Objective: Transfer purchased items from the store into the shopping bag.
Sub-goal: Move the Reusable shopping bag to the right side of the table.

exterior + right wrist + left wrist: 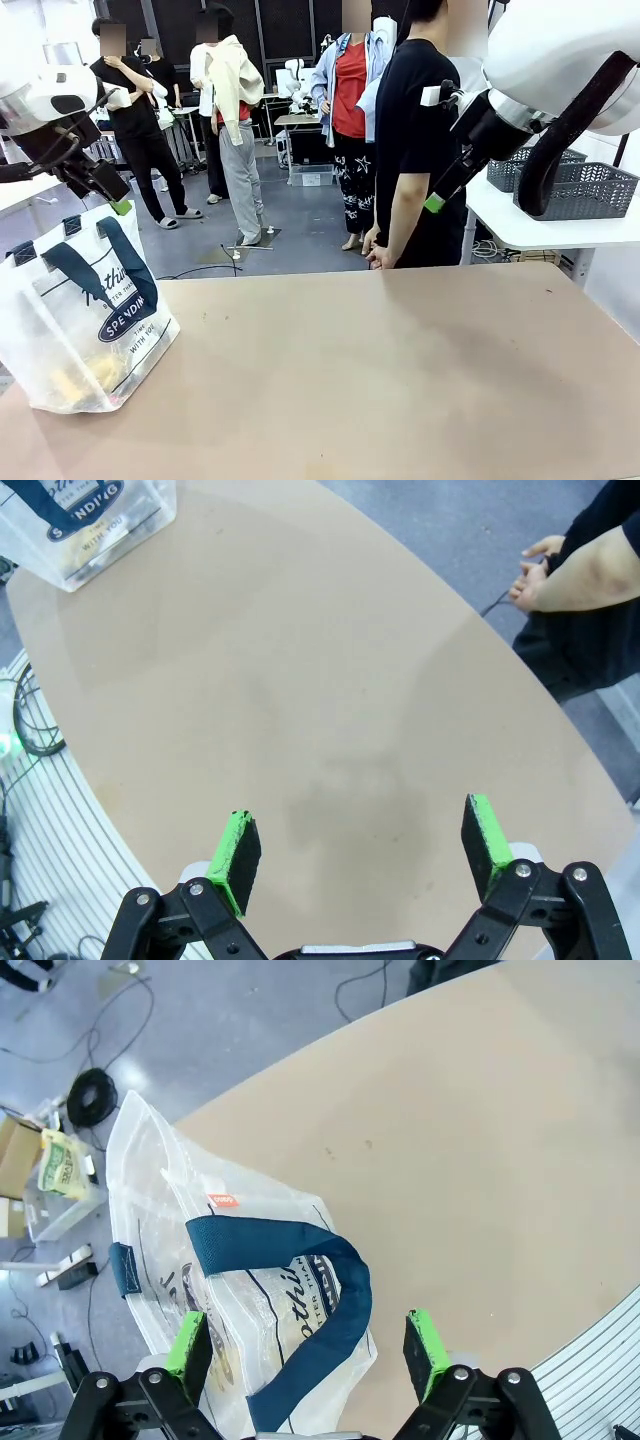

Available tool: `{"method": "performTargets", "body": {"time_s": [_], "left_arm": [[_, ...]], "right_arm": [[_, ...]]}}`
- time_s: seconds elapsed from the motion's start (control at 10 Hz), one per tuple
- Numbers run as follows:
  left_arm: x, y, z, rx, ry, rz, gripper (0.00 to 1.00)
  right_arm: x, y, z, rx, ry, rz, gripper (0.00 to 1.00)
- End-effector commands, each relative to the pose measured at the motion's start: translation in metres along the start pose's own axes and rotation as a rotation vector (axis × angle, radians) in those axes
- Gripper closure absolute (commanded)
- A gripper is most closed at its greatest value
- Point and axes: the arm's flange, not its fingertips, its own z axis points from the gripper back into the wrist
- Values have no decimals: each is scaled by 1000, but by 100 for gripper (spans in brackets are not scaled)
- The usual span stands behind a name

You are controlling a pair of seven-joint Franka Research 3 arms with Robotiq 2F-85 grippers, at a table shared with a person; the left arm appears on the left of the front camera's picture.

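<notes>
1. Nearest the camera in the front view, the shopping bag (75, 320) stands upright on the bench (400, 380) at its left edge, a navy handle flopped down over its printed side. Pale-yellow shapes, seemingly the purchased items (85, 382), sit low inside it, seen through the translucent wall; their detail is unclear.
2. The rest of the bench top looks bare, so I judge the transfer to be at or near its end, with nothing left out to pick up.
3. The left tool (305, 1345) hangs above the bag's mouth, its green pads wide apart and holding nothing; a navy handle (300, 1290) lies below and between them, apart from both.
4. The right tool (360, 845) hovers high over open bench, pads likewise spread and empty, well apart from the bag.
5. At the far side a person stands with a hand (535, 575) low by the bench edge, seemingly empty.
6. Next move, in my judgement: wait for a further item or pull both arms clear of the bag.
</notes>
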Motion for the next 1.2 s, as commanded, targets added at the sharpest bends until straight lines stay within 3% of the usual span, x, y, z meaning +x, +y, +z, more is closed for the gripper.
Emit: {"method": "performTargets", "body": {"time_s": [0.0, 0.2, 0.7, 0.9, 1.1], "left_arm": [[0, 0, 0, 0, 0, 0, 0], [9, -3, -9, -182, -80, -83, 0], [31, 2, -37, -410, -273, -232, 0], [33, -3, -30, -407, -353, -290, 0], [31, -5, -31, -401, -320, -300, 0]], "right_arm": [[1, 2, 0, -4, 16, -13, 0], [1, 2, 0, -4, 16, -13, 0], [1, 2, 0, -4, 16, -13, 0], [1, 2, 0, -4, 16, -13, 0], [1, 2, 0, -4, 16, -13, 0]]}}
